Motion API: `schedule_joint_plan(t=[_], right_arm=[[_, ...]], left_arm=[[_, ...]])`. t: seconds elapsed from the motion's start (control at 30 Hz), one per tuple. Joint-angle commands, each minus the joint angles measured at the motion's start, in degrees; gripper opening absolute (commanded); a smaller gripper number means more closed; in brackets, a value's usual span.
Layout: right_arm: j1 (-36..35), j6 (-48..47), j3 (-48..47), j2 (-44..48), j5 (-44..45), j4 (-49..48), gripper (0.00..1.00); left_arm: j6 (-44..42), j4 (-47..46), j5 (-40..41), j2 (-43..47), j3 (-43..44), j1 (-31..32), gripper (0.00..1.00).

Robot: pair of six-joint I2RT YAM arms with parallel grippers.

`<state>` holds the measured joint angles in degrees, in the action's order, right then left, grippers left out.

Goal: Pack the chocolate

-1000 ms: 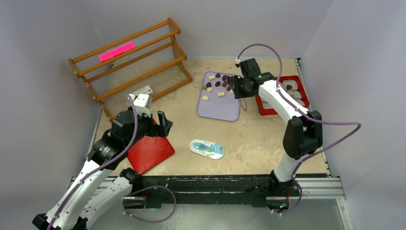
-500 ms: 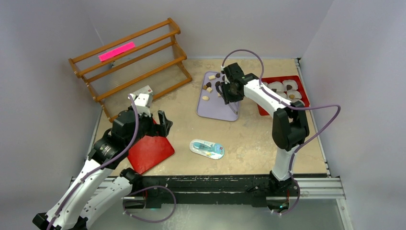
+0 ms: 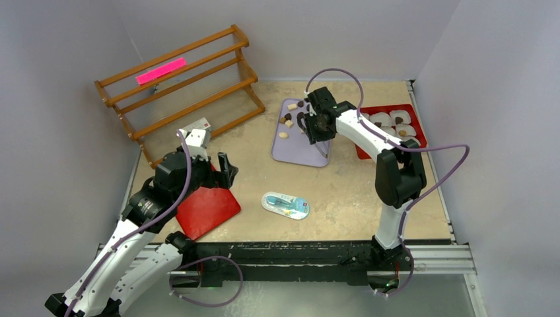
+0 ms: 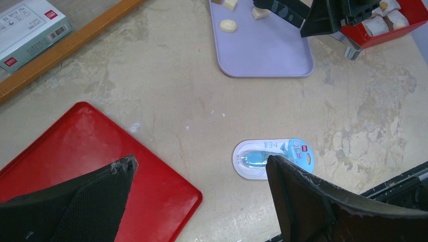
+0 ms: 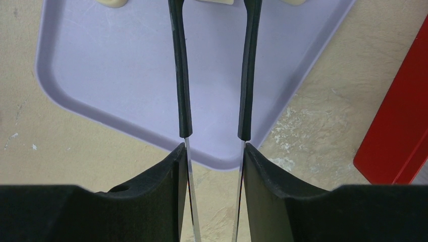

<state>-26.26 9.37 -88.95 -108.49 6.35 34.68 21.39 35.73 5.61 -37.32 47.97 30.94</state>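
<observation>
Right pincer (image 5: 214, 151) was pressed in on a pair of tongs (image 5: 180, 75), one finger against each metal arm. The black-sleeved tong arms ran straight out ahead of the pincer, parallel with a gap between them. Their tips ran off the top edge of the wrist view, so I could not tell if they gripped anything.

A lavender tray (image 5: 126, 75) lay directly under and ahead of this pincer. The chocolate (image 3: 288, 123) sat as loose pieces on the tray's far part, beyond the tong arms and to the left of the right pincer (image 3: 313, 124) in the top view. Both dark brown and pale cream pieces were there. Two cream ones (image 5: 113, 2) showed just at the tong ends.

A red tray (image 3: 362, 150) lay to the right of this pincer, apart from the lavender one, and carried white paper cups (image 3: 398, 117). One cup (image 4: 386, 6) seemed to hold a tan piece.

Left pincer (image 4: 199, 161) was spread wide and held nothing, poised above the surface (image 4: 166, 91). A flat red lid (image 4: 75, 146) lay below its left finger. A blue-and-white packet (image 4: 275, 157) lay just ahead of its right finger, partly hidden by it. The lavender tray was well ahead of this pincer. A small white box (image 4: 30, 25) lay far ahead to its left, against a wooden rack (image 3: 185, 79). A pink strip (image 3: 160, 70) lay on the rack's top rail.
</observation>
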Motion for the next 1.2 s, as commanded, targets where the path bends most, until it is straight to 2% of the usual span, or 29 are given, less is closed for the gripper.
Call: schedule_joint_plan(t=[0.0,0.67,1.03,1.17], right_arm=[[-0.4,-0.4,-0.8,0.0,-0.8,1.3,0.44],[-0.6,-0.7,-2.5,-3.2,1.0,3.3,0.46],[-0.9,-1.2,-3.5,-2.0,1.2,4.2,0.31],[-0.9,-1.6,-3.2,-0.9,1.0,4.4,0.30]], left_arm=[[-0.5,-0.8,0.4,0.3,0.5,0.3,1.00],[-0.5,-0.9,0.4,0.5,0.5,0.3,1.00],[-0.5,-0.8,0.4,0.5,0.6,0.3,1.00],[-0.5,-0.9,0.4,0.5,0.5,0.3,1.00]])
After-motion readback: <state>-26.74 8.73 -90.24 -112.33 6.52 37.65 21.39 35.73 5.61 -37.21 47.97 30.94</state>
